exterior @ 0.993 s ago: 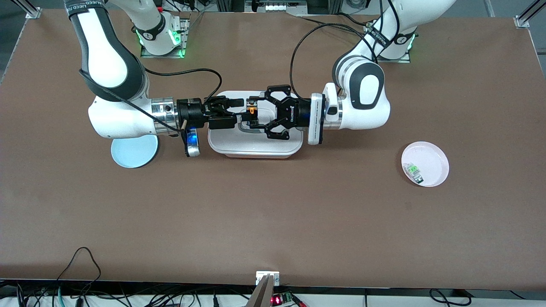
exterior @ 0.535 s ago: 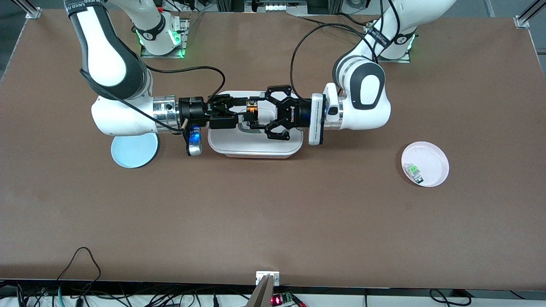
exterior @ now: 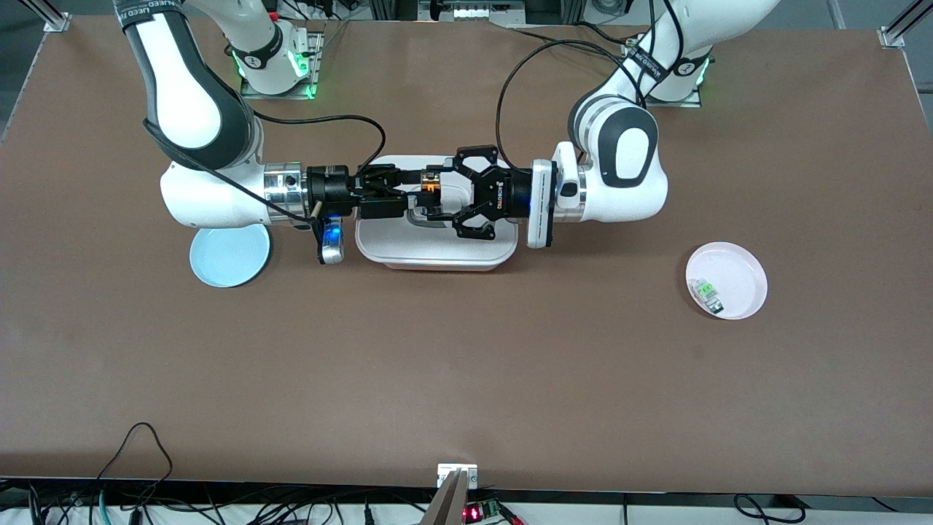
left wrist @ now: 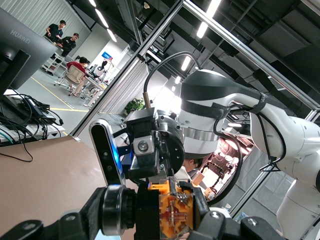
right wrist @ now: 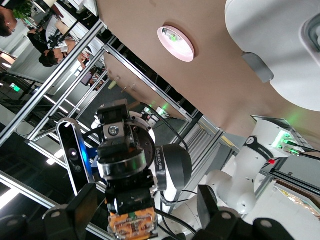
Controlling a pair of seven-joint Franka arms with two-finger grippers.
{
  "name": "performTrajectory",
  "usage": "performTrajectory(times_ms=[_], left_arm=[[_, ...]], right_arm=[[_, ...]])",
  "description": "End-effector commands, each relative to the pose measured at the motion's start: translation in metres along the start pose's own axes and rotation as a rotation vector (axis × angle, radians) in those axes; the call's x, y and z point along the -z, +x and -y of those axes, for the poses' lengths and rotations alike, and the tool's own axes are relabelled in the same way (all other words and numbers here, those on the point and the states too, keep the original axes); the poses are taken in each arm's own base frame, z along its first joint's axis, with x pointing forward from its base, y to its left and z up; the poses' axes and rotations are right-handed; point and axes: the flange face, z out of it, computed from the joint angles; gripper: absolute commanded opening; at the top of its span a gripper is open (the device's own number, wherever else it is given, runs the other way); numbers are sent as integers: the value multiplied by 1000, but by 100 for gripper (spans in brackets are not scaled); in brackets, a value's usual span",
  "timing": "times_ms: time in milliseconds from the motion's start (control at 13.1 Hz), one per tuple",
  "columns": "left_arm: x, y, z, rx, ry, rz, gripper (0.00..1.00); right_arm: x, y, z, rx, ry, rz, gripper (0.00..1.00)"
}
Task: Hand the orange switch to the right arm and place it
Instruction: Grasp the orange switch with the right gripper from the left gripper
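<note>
Since a second ago we see the right arm's slim black pincer [exterior: 408, 191] slide in toward the left arm, so that its fingers now flank the tiny black block with an orange end, the orange switch [exterior: 430, 189]. Our left arm's open-linkage black pincer [exterior: 435, 194] holds that switch clamped between its fingers, in the air over the white rounded-rectangle plastic tray [exterior: 393, 251]. In the left wrist view the orange switch [left wrist: 173, 212] shows a glossy orange face with fine metal contacts, seated between dark matte pads. In the right wrist view the same switch [right wrist: 133, 220] sits between the right pincer's two spread black fingers [right wrist: 80, 207], which stand apart from it on both sides, so we read that pincer as open and holding nothing.

On the brown matte surface [exterior: 466, 364] we see a flat pale-blue round plate [exterior: 227, 257] toward the right arm's end, partly under that arm's shiny silver wrist cuff [exterior: 283, 191]. Toward the left arm's end lies a smooth pink round plate [exterior: 736, 270], carrying a small green-and-clear part [exterior: 705, 292] near its rim.
</note>
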Motion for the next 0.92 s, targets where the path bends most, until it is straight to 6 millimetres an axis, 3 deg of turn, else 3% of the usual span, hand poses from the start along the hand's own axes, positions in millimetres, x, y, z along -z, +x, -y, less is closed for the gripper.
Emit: performTrajectory(times_ms=[0, 382, 688, 840], left_arm=[[-2, 5, 0, -23, 5, -29, 9], [-2, 6, 0, -22, 4, -30, 9], [-1, 6, 1, -18, 6, -31, 8], [-2, 6, 0, -18, 4, -30, 8]], right_arm=[[-4, -10, 1, 8, 54, -2, 83], [-9, -17, 3, 17, 54, 4, 81], [-7, -15, 4, 49, 57, -5, 40], [-7, -13, 4, 67, 58, -7, 26]])
